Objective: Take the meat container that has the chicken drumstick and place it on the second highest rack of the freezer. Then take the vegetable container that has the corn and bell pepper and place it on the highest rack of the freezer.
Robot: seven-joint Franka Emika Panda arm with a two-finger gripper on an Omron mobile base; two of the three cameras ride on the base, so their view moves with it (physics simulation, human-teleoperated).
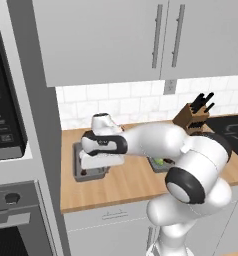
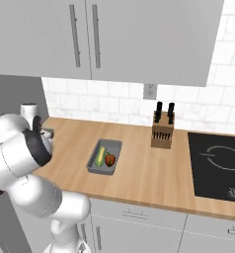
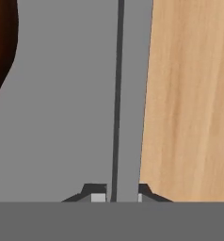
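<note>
Look at the left side of the counter (image 1: pixel 126 187) first. The meat container (image 1: pixel 86 172) sits there, close to the tall grey wall on its left. Your gripper (image 3: pixel 117 197) is right down on it. In the hand view the two little tips are squeezed nearly shut on the thin side wall of the tray, one tip inside and one outside. So you have the rim pinched.

The dark brown shape at the left edge of the hand view looks like the chicken drumstick (image 3: pixel 2 42), lying inside the tray. You cannot see which way its thin bone end points.

The tray looks stiff and light, a hard box that will not bend. But you hold it by one wall only, so it may tip and the smooth meat may slide. Lift slowly and keep it flat. In the hand view the wall runs straight away from the tips.

Now move right. The vegetable container (image 2: pixel 105 157) sits in the middle of the counter, well apart from the first tray. The corn (image 2: pixel 100 155) lies along its long way, with the bell pepper (image 2: pixel 110 159) just beside it. Its long way runs from the counter's front edge back toward the wall.

Farther right stand the knife block (image 2: pixel 162 131) and the black stove top (image 2: pixel 218 165).
</note>
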